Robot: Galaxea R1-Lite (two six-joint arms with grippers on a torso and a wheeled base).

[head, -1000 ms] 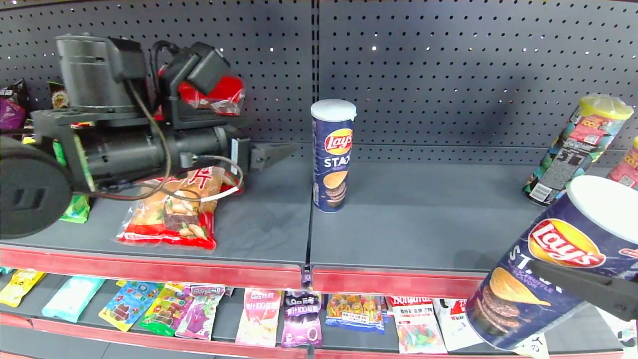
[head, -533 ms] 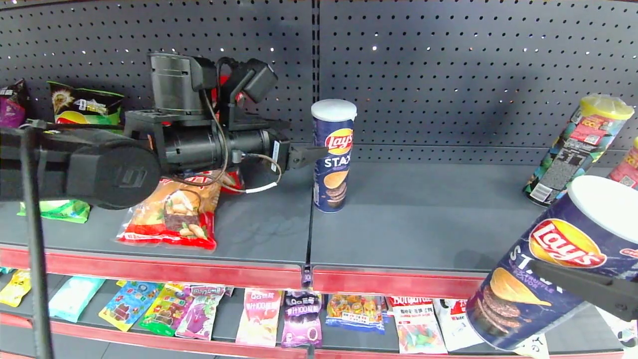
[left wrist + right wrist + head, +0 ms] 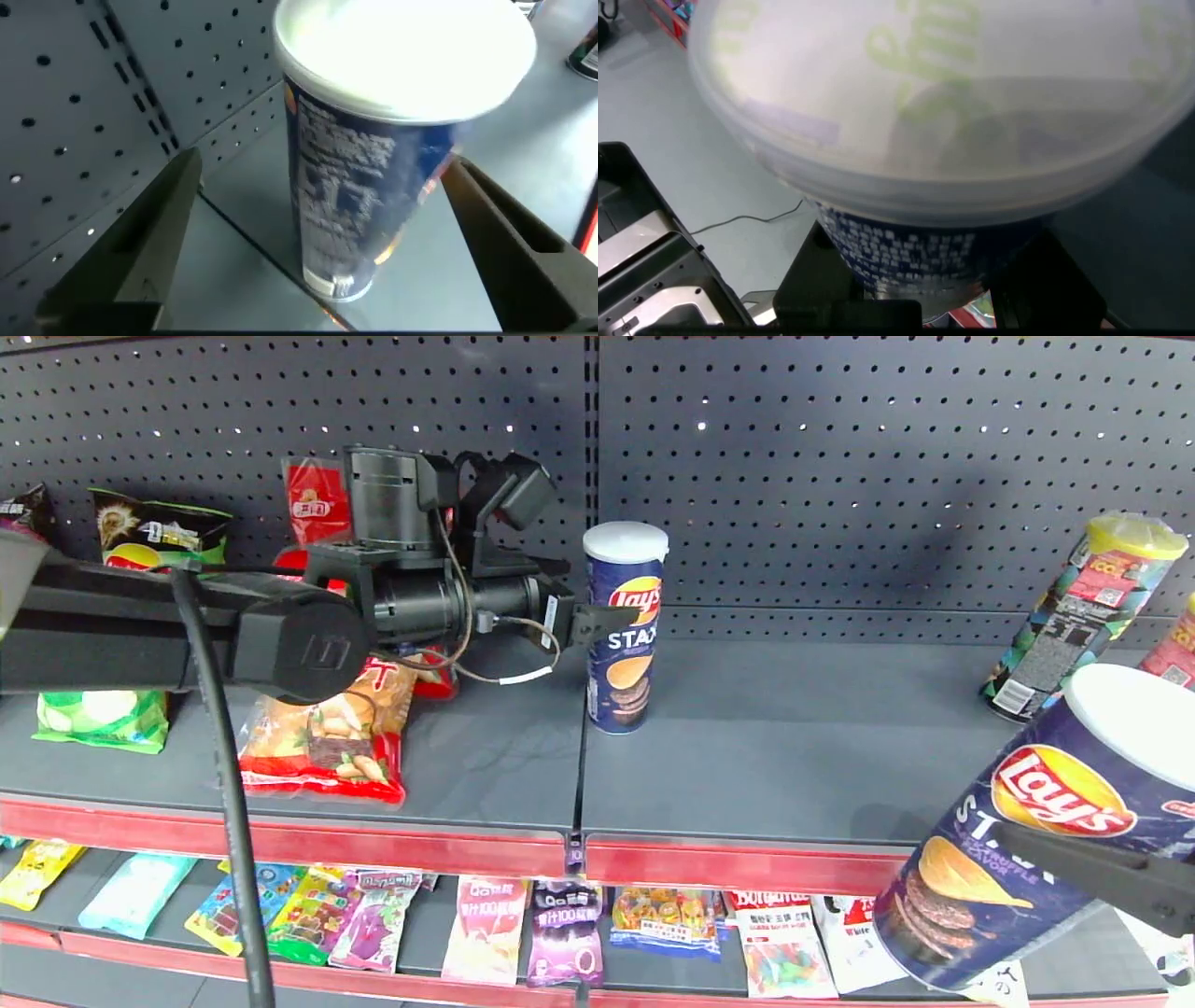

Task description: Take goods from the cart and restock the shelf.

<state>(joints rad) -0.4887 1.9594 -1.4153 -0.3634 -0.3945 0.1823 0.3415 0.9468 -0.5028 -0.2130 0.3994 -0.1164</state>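
A blue chips can (image 3: 624, 625) with a white lid stands upright on the grey shelf (image 3: 794, 756), near the middle. My left gripper (image 3: 611, 616) is at the can's upper half. In the left wrist view the can (image 3: 374, 187) sits between the gripper's (image 3: 327, 243) open fingers, with a gap on each side. At the lower right, in front of the shelf edge, my right gripper (image 3: 1102, 873) is shut on a second blue chips can (image 3: 1046, 831), held tilted. The right wrist view looks onto that can's white lid (image 3: 934, 103) from close up.
A yellow-lidded can (image 3: 1074, 616) leans at the shelf's right end beside a red one (image 3: 1172, 649). A red and orange snack bag (image 3: 327, 728) lies under my left arm, and green bags (image 3: 103, 719) lie farther left. Several candy packets (image 3: 560, 933) fill the shelf below.
My left arm has moved right along the shelf until its fingers flank the standing can. The right arm and its can have stayed put.
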